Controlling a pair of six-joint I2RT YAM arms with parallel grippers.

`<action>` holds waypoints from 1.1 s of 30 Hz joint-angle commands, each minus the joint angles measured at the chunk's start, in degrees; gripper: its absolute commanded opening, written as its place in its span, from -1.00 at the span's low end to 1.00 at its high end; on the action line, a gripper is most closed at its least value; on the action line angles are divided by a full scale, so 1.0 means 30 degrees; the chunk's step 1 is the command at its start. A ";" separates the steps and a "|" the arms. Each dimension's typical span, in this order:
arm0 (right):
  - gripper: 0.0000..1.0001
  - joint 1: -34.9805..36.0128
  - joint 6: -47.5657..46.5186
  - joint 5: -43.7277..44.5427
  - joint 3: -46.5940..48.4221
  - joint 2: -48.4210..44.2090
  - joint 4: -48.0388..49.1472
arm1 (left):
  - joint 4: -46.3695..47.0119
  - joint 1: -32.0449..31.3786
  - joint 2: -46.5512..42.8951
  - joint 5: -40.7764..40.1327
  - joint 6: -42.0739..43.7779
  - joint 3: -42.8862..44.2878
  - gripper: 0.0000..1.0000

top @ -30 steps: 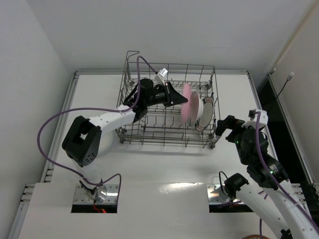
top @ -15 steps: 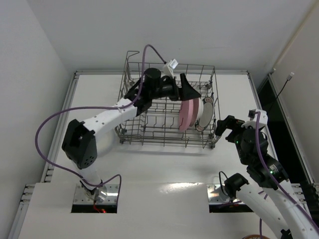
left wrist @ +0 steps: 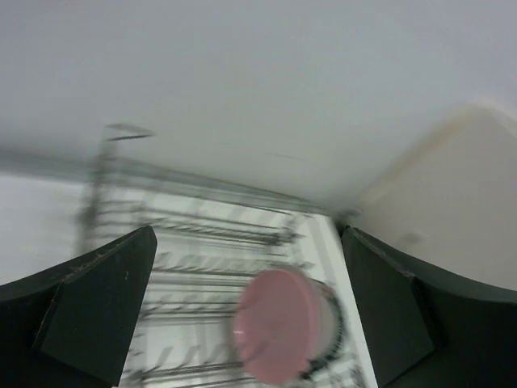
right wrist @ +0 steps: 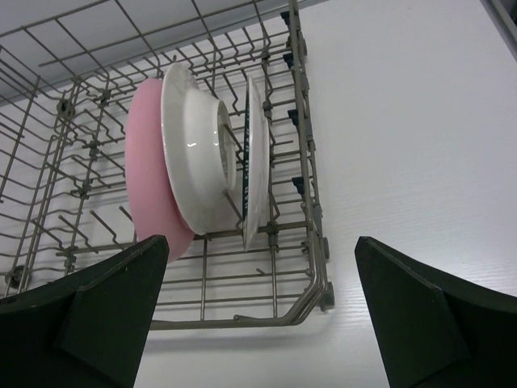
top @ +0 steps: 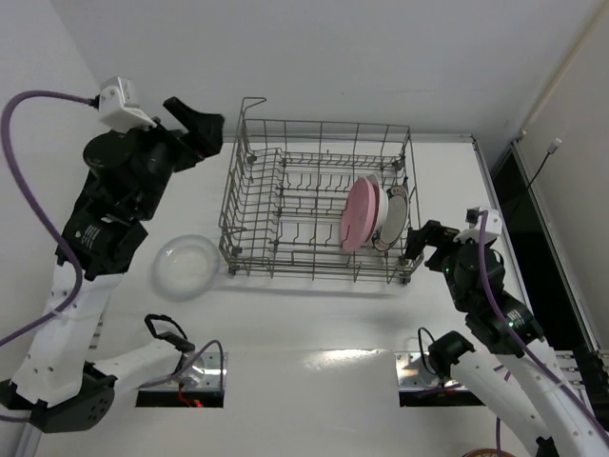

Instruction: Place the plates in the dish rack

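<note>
Its jaws wide and empty, the left gripper (top: 202,138) has swung up and away, left of the dish rack (top: 324,125), leaving the pink plate (top: 357,211) upright at the rack's right end. One clear dish (top: 187,267) waits just left of the rack. The right gripper (top: 425,238) hangs wide open at its right corner.

L hand (top: 202,136) has pulled out of the dish rack (top: 324,125) & swung up high to the left, fingers apart, nothing btwn them. Pink plate (top: 356,215), held 1 s ago, now stands on edge in rack unaided. W/ arm gone, clear dish (top: 186,268) on surface (top: 314,314) left of rack now shows.
</note>
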 commanded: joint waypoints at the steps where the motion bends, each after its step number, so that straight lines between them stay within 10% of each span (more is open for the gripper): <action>1: 1.00 -0.0122 0.0150 -0.0658 -0.0337 0.0569 0.1298 | -0.5476 0.2044 0.0616 -0.5375 -0.0495 -0.2607 1.00; 10: 1.00 -0.0122 0.0150 -0.0808 -0.0337 0.0515 0.1095 | -0.6091 0.7935 0.0643 -0.1747 -0.3537 -0.7910 1.00; 33: 1.00 -0.0122 -0.0026 0.0541 -0.0540 -0.0687 0.0011 | -0.2838 0.8992 0.6850 0.2064 -0.5538 -1.4715 1.00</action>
